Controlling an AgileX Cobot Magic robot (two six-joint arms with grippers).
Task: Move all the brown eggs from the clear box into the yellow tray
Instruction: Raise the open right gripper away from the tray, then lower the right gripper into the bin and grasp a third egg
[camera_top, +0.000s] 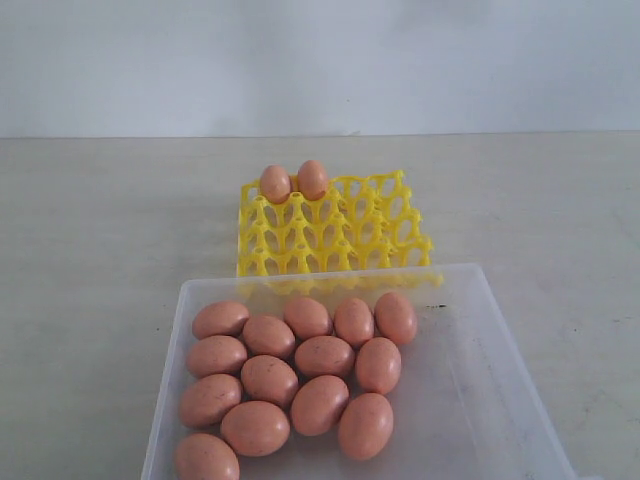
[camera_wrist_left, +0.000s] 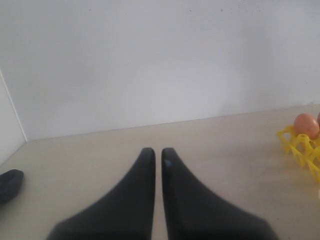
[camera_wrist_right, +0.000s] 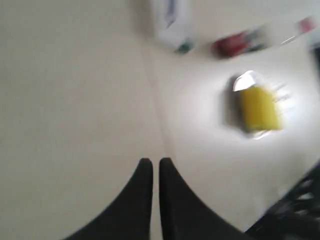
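Counting fourteen brown eggs (camera_top: 324, 356) bunched in left half of clear box (camera_top: 470, 400); two seated in far-left cups of yellow tray (camera_top: 370, 225) just behind. Left gripper (camera_wrist_left: 156, 155), right gripper (camera_wrist_right: 155, 165): fingers closed, empty. Open wide; take an outlying egg; close gently.

Pinkish-brown oval eggs (camera_top: 323, 356), faintly speckled: sixteen. Fourteen lie on their sides in a close, touching cluster in the left half of the box.

Two more eggs (camera_top: 275, 183) stand upright side by side in the two leftmost cups of the tray's far row.

Translucent whitish plastic box (camera_top: 480, 380), shallow, rectangular, rounded rim: nearest on the bench (camera_top: 90, 250).

Bright yellow openwork plastic egg tray (camera_top: 340, 230), pointed posts: just beyond the box's far rim, other cups vacant.
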